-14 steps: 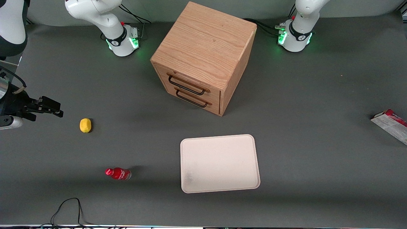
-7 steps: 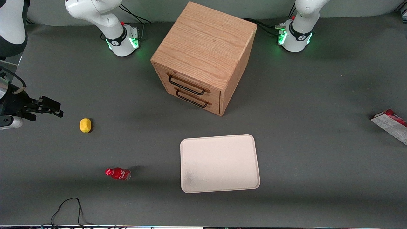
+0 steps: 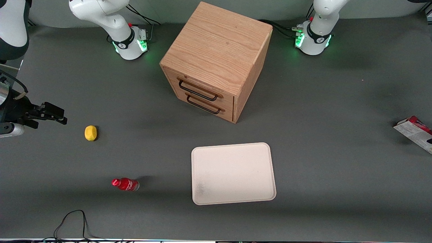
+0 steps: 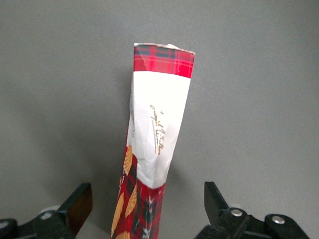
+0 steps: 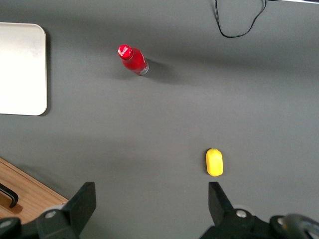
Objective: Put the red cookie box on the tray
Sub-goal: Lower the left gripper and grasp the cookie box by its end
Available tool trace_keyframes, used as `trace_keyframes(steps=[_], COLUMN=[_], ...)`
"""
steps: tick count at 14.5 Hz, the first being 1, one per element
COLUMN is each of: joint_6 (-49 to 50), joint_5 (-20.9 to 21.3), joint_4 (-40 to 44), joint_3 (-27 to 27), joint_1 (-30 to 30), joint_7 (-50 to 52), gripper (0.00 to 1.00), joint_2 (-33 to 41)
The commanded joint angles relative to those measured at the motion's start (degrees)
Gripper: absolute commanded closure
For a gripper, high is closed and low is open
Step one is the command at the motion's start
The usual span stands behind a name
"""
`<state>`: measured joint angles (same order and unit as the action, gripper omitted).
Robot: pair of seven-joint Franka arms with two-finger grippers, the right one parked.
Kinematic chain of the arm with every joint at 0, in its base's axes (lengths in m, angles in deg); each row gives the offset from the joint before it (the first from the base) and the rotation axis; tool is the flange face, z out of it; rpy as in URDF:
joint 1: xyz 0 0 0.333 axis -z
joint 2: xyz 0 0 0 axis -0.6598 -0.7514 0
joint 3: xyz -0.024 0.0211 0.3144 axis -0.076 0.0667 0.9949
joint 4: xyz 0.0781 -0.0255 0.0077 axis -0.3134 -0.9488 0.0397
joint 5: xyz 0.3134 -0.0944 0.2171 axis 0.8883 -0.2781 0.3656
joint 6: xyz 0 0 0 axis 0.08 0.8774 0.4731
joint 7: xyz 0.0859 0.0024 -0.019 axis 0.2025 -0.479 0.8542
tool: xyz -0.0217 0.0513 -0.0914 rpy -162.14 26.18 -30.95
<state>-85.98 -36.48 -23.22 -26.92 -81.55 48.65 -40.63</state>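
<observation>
Currently, front view: the red cookie box (image 3: pixel 415 132) lies at the working arm's end of the table, well apart from the bare tray (image 3: pixel 233 173); left wrist view: the gripper (image 4: pixel 148 209) hovers over the box, fingers (image 4: pixel 79 204) spread wide, holding nothing; grasp, carry and placement all remain.

Box (image 3: pixel 414 132) cut off by the front view's edge at the working arm's end of the tabletop, its near end also cropped in the wrist view, hand (image 4: pixel 147 211) shown only as two spread fingertips
</observation>
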Motion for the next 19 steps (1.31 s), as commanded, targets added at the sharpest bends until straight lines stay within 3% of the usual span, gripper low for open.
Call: trace_keyframes(steps=[1, 3, 4, 12, 19], joint_6=[-1.15, -0.45, -0.18, 1.39, 21.67], joint_5=[-0.64, -0.64, -0.12, 0.85, 1.91], joint_4=[-0.54, -0.46, -0.46, 0.25, 6.04], joint_3=[0.29, 0.38, 0.38, 0.38, 0.56], joint_1=[1.24, 1.68, 1.77, 1.68, 1.68], joint_7=[0.86, 2.26, 2.35, 1.83, 1.83], gripper=[0.07, 0.85, 1.0, 1.0, 1.0], joint_2=[0.12, 0.12, 0.2, 0.9, 12.23])
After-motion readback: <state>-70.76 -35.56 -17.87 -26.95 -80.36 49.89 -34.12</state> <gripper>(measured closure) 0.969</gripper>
